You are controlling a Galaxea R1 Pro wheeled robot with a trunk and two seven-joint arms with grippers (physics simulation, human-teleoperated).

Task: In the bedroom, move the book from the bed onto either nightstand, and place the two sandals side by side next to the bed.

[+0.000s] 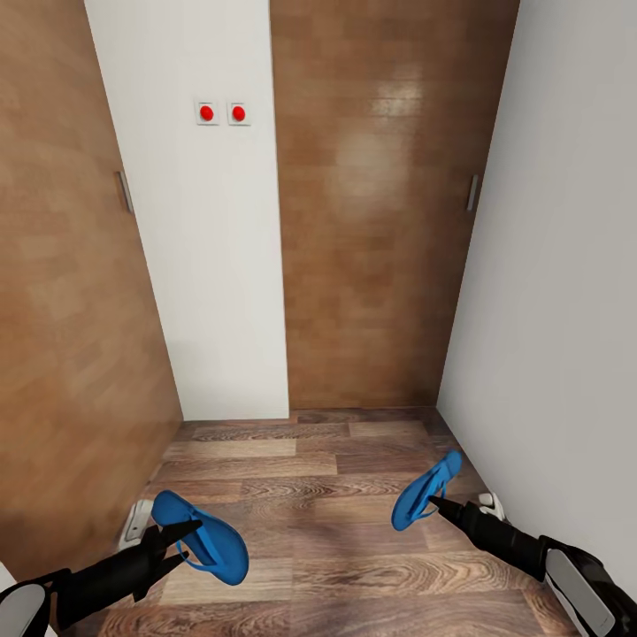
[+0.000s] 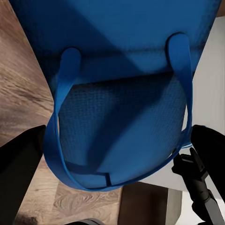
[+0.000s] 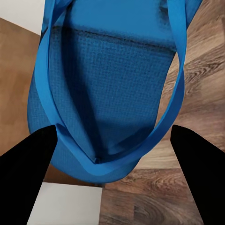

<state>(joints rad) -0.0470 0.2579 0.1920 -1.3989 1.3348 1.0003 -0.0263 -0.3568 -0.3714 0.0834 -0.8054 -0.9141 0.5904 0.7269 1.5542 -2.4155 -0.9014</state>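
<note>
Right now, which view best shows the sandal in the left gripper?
The left wrist view: the left sandal is seen close up, sole texture and toe straps clear, between the left gripper's fingers. The head view shows the whole sandal, small, held above the floor. The right wrist view shows the other sandal.

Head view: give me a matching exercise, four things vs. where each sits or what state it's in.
Things:
1. left sandal
2. right sandal
3. two red buttons
4. wooden door

Places or states:
A. on the white wall panel, high up
B. straight ahead, shut, handle at its right edge
C. held in the left end effector above the plank floor
D. held in the right end effector, by the right-hand white wall

Pairs: 1-C, 2-D, 3-A, 4-B
</note>
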